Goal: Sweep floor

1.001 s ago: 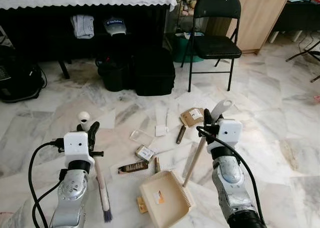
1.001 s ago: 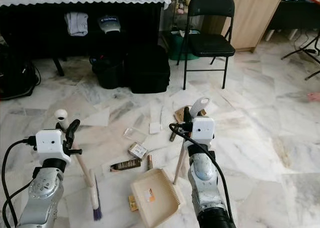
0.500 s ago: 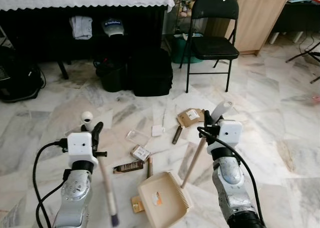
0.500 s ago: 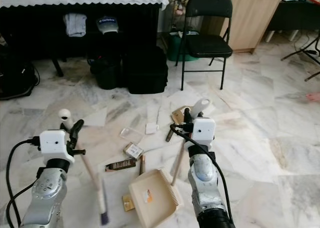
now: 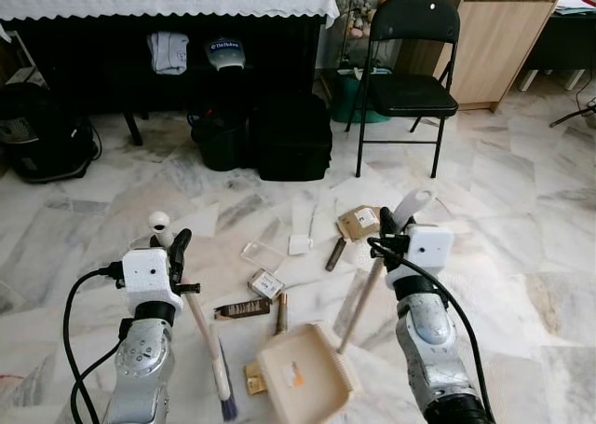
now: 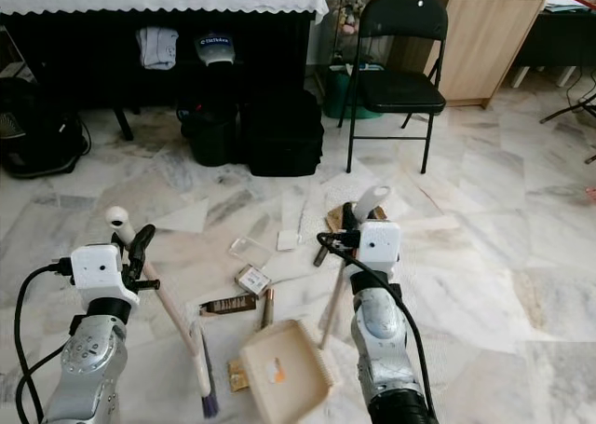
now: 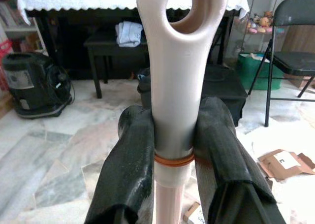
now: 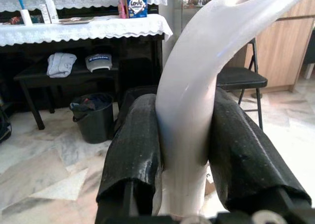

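Currently: left gripper clamped on broom handle, bristles down on marble floor beside dustpan. Right gripper clamped on dustpan handle, pan resting flat amid scattered litter.

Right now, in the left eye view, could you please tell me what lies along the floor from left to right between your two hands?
Left hand on the broom → dark wrapper → small box → dustpan → right hand on the dustpan handle.
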